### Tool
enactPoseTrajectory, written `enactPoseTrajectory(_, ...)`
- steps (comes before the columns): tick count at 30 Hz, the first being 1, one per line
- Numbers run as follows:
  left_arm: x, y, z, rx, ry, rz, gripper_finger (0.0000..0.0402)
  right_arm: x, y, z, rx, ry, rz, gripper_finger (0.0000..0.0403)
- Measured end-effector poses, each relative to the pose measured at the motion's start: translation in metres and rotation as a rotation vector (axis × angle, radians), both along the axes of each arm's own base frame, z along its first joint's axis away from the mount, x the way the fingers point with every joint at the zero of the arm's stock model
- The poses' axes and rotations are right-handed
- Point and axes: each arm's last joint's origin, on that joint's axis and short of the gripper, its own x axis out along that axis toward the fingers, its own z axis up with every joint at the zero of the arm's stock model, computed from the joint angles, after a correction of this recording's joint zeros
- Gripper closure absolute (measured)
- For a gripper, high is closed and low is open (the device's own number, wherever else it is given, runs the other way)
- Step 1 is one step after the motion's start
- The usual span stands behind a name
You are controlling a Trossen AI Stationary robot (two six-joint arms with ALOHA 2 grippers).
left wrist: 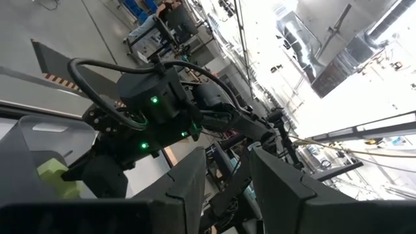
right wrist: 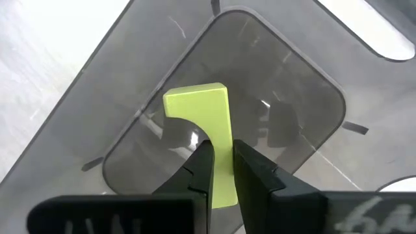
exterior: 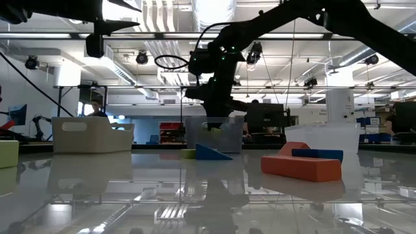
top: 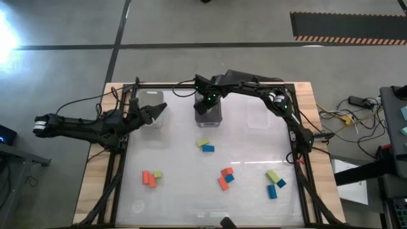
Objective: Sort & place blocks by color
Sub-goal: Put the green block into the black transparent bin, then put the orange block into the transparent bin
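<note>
The left gripper (top: 162, 109) hangs over the left clear plastic bin (top: 151, 97), jaws partly apart, empty; the right gripper (right wrist: 221, 162) pinches a lime green block with a curved cut-out over the middle clear bin (right wrist: 305, 104)

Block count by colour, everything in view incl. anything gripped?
Orange blocks: 4
Blue blocks: 4
Lime blocks: 4 (3 on the table, 1 lime block in the right gripper)
Total: 12
</note>
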Motion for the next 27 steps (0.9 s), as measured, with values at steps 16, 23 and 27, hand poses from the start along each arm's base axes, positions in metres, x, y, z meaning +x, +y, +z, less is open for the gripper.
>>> enactPoseTrajectory(16, -0.0006, 0.0, 0.0004, -0.002, -0.004, -0.001, 0.0295, -0.0019, 0.0014, -0.0008, 0.023, 0.017, 0.015, 0.036)
enactPoseTrajectory(23, -0.0005, -0.0001, 0.0004, -0.002, -0.004, -0.001, 0.0295, -0.002, 0.0014, -0.0006, 0.031, 0.014, -0.013, 0.0312)
enactPoseTrajectory(27, -0.0005, 0.0, 0.0004, -0.004, -0.005, -0.002, 0.0295, -0.0037, 0.0023, 0.0029, 0.035, 0.014, 0.001, 0.0296)
